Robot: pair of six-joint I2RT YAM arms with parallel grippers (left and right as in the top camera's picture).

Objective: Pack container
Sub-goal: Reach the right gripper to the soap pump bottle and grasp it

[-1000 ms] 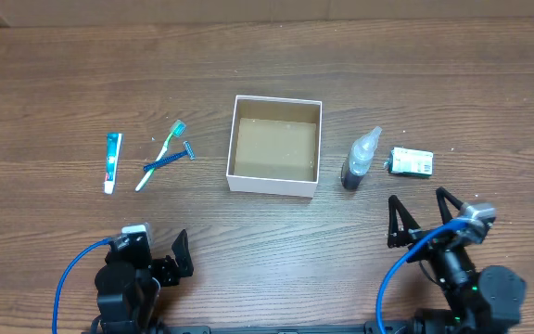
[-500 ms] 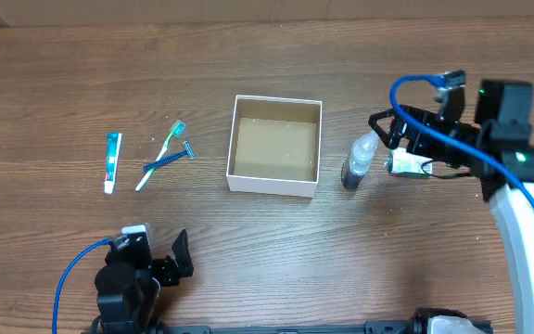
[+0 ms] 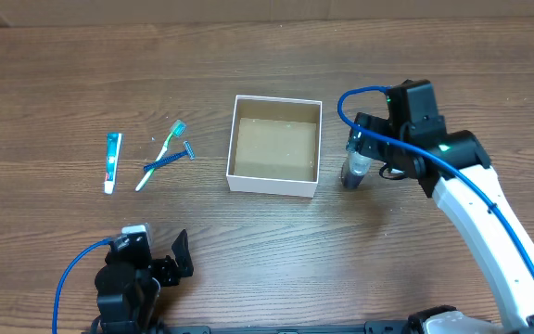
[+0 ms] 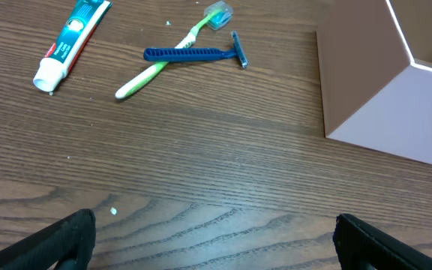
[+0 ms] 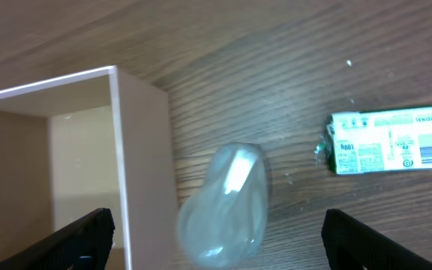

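**A:** Where is the container (image 3: pixel 272 183)?

**B:** Mid-table and empty, with its brown floor showing. The spray bottle (image 5: pixel 227 196) stands just right of it, and a small carton (image 5: pixel 385 141) lies farther right.

**A:** And the right gripper (image 5: pixel 225 238)?

**B:** Its jaws are spread wide over the bottle, one finger on each side. They seem not to touch it, though the bottle is blurred in the wrist view. The left gripper (image 4: pixel 223 240) also gapes, holding nothing, well in front of the container and to its left.

**A:** What could go wrong?

**B:** There looks to be little room between the bottle and the container wall. A descent off-centre could catch that wall or tip the bottle. If pinched high, the rounded plastic might slip.
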